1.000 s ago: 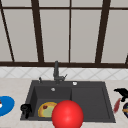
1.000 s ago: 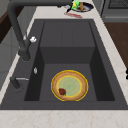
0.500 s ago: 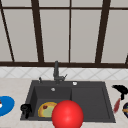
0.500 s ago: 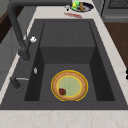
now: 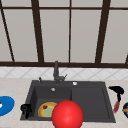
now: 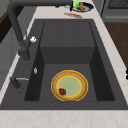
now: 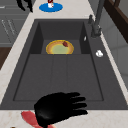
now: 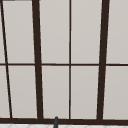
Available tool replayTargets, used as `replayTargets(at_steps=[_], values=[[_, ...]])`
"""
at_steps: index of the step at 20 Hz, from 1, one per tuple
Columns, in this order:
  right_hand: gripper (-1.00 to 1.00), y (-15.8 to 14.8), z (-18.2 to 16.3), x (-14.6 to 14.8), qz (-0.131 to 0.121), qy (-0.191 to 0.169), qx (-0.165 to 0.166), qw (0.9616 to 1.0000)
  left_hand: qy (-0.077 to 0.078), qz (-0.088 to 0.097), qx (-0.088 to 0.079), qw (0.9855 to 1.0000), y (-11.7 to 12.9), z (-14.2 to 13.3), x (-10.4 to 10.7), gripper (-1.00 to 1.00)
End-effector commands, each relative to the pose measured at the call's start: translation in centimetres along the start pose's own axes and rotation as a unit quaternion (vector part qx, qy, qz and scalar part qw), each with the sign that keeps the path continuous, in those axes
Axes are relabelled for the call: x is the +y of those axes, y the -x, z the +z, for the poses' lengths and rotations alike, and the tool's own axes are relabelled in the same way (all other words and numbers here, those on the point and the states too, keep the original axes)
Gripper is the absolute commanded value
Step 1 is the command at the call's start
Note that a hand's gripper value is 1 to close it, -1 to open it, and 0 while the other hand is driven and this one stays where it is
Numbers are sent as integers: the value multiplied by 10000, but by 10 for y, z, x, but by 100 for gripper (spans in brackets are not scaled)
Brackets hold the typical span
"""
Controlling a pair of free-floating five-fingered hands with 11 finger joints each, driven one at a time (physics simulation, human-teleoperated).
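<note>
Right hand (image 7: 58, 107) over the counter (image 7: 15, 42) at the sink's (image 7: 75, 75) right end. In the right side view its fingers (image 7: 76, 100) are straight and slightly spread, pointing toward the faucet side, with the palm facing down; they hold nothing. A red strip of meat lies on the counter just beneath the hand, partly covered by it; whether the hand touches it cannot be told. In the front view the right hand (image 5: 117, 90) hangs above the upper end of the meat (image 5: 116, 106), beside the sink's right rim.

Left hand (image 5: 26, 109) at the sink's front left corner, low, over the rim. Its fingers (image 7: 28, 5) hang downward in the right side view, and how far they are curled cannot be told. It holds nothing visible.

In the left basin lies a yellow plate (image 6: 69, 85) with a small red piece (image 6: 62, 91) on its rim. A blue plate (image 5: 5, 105) rests on the counter left of the sink, near the left hand. A dish (image 6: 81, 6) with food stands on the counter beyond the meat. A red ball (image 5: 67, 114) sits in front of the sink in the front view. The faucet (image 5: 56, 72) stands behind the basin, below the window (image 8: 70, 60).
</note>
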Motion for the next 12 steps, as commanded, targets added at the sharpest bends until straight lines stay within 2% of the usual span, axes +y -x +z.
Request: replayTargets(at_steps=[1, 7, 12], values=[[-100, -19, -4, -12, 45, -164, 173, 9997, 0, 0, 0, 10000, 0, 0, 0, 0], [-100, -50, -15, -29, 135, -542, 121, 9984, 0, 0, 0, 10000, 0, 0, 0, 0], [-100, -79, -25, -38, -26, -768, 140, 9969, 0, 0, 0, 10000, 0, 0, 0, 0]])
